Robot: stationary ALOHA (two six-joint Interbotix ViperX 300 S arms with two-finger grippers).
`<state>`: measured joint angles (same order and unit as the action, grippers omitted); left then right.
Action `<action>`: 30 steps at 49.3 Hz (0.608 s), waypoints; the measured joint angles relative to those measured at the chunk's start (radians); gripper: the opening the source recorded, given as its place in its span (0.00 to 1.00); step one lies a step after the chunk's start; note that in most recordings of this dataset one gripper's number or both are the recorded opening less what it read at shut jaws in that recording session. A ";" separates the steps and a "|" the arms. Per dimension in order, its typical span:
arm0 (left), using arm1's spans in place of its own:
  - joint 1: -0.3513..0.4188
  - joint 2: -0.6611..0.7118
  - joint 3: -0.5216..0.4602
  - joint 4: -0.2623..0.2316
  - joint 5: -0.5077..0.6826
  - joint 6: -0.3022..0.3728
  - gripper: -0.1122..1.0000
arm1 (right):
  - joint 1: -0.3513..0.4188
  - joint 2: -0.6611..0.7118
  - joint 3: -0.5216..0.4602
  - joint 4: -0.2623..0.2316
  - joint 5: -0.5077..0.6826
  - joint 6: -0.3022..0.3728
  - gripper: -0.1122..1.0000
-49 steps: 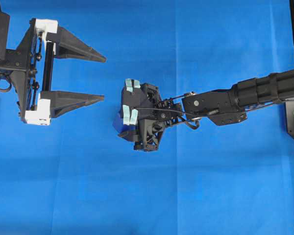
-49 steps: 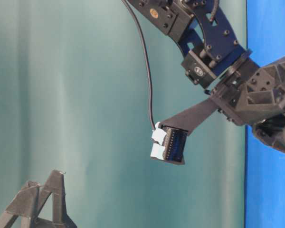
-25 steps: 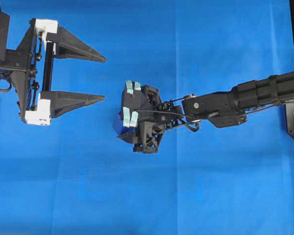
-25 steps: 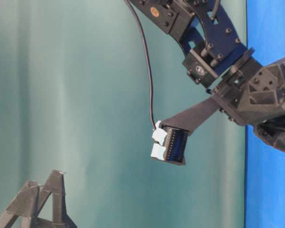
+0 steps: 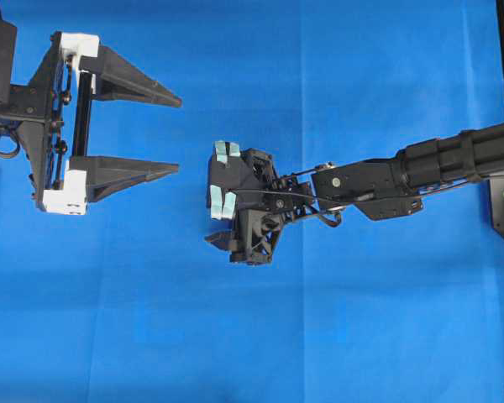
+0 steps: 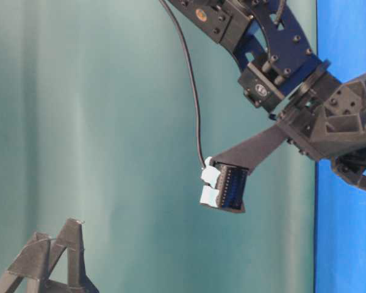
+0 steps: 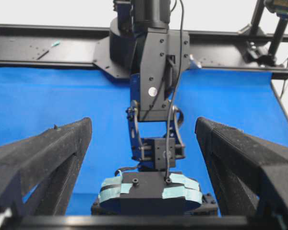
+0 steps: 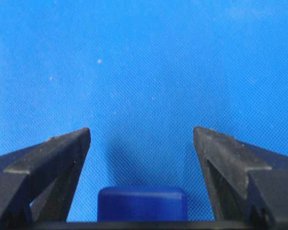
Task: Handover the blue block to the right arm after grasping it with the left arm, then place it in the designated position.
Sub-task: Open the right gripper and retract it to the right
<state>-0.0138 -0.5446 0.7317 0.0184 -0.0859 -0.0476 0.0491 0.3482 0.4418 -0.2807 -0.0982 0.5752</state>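
Block (image 8: pixel 142 203) sits on blue cloth (image 8: pixel 144 62), low between right gripper (image 8: pixel 142 139) fingers, gap showing on both sides, neither finger touching it. Right gripper jaws spread wide, holding nothing, pointing down at surface mid-cloth. Left gripper (image 5: pixel 178 134) far off at left edge, level, jaws fully apart, empty. From overhead, block hidden under right gripper.

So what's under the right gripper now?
The blue block sits on the cloth between the open fingers, clear of both. Its lower part is hidden; overhead, the gripper covers it.
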 measured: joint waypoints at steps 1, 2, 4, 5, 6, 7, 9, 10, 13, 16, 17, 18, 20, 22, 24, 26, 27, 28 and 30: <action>0.002 -0.002 0.002 0.000 0.000 0.002 0.94 | 0.000 0.000 0.000 0.000 0.000 0.000 0.84; 0.002 -0.002 0.000 0.000 0.000 0.002 0.94 | 0.000 0.000 0.000 0.000 0.000 0.000 0.84; 0.002 -0.002 0.000 0.000 0.000 0.000 0.94 | 0.000 0.000 0.000 -0.002 0.000 0.000 0.84; 0.002 -0.002 0.000 0.000 0.000 0.000 0.94 | 0.000 0.000 0.000 0.000 0.002 0.000 0.84; 0.002 0.000 0.000 0.000 0.000 0.002 0.94 | -0.002 0.000 0.000 0.000 0.002 0.000 0.84; 0.002 -0.002 0.000 0.000 0.000 0.002 0.94 | 0.000 0.000 0.000 0.000 0.005 0.000 0.84; 0.002 -0.002 0.000 0.000 0.000 0.002 0.94 | 0.000 0.000 0.000 -0.002 0.009 0.000 0.84; 0.000 -0.002 0.000 0.000 0.000 0.000 0.94 | 0.000 -0.002 0.000 0.000 0.014 0.000 0.84; 0.000 -0.002 0.000 0.000 0.000 0.002 0.94 | 0.000 -0.005 0.000 0.000 0.031 -0.002 0.84; 0.000 -0.002 0.002 0.000 0.000 0.000 0.94 | 0.000 -0.023 0.003 0.000 0.052 -0.003 0.84; 0.002 -0.002 0.000 0.000 0.000 0.000 0.94 | 0.000 -0.032 0.005 0.000 0.058 -0.003 0.84; 0.002 -0.002 0.000 0.000 0.000 0.002 0.94 | 0.000 -0.041 0.006 -0.002 0.066 -0.003 0.84; 0.002 -0.002 0.000 0.000 0.000 0.000 0.94 | 0.000 -0.061 0.009 0.000 0.080 -0.003 0.84; 0.002 0.000 0.000 0.000 0.000 0.002 0.94 | 0.000 -0.081 0.015 0.000 0.094 -0.003 0.84; 0.000 0.000 0.000 0.000 0.000 0.000 0.94 | -0.002 -0.107 0.021 -0.002 0.109 -0.005 0.84; 0.002 -0.002 0.002 0.000 0.000 0.002 0.94 | 0.000 -0.133 0.029 -0.002 0.126 -0.008 0.84; 0.002 -0.002 0.000 0.000 0.000 0.002 0.94 | 0.000 -0.146 0.031 -0.002 0.132 -0.008 0.84; 0.002 0.000 0.000 0.000 0.000 0.000 0.94 | 0.000 -0.158 0.034 0.000 0.140 -0.008 0.84; 0.002 -0.002 0.000 0.000 0.000 0.000 0.94 | 0.000 -0.181 0.038 -0.002 0.155 -0.009 0.84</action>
<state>-0.0123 -0.5461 0.7317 0.0184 -0.0859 -0.0476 0.0491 0.1672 0.4801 -0.2823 0.0568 0.5660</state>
